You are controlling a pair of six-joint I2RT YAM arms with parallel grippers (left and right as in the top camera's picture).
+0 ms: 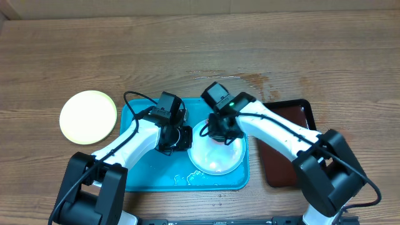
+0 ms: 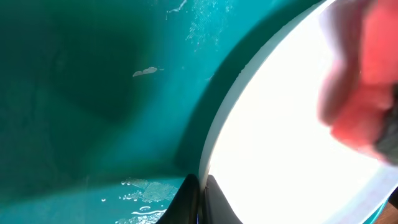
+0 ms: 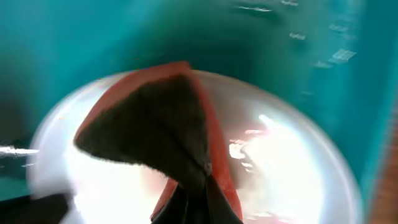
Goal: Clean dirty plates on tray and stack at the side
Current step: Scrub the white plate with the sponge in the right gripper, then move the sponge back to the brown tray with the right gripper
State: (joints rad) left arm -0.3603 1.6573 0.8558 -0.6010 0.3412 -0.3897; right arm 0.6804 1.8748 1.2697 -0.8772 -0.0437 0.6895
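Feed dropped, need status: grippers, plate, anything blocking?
Left gripper shut on pale round plastic plate rim. Right gripper shut on red-and-dark sponge, on plate. Plate in turquoise rectangular tray; nothing blocking.

The turquoise tray (image 1: 156,174) bears a pale blue-white plate (image 1: 215,159) under a red, dark-faced sponge (image 3: 149,124), with a pale yellow-green plate (image 1: 88,116) left of it, a reddish-brown, black-rimmed smaller tray (image 1: 278,172) right of it, all on a brown wood-grain counter (image 1: 187,50).

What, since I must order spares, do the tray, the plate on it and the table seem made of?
Tray: glossy turquoise, likely plastic, with a moulded rim and wet glints. Plate: pale, smooth, bright sheen, probably plastic too. Table: matte wood grain, solid wood or laminate, cannot tell.
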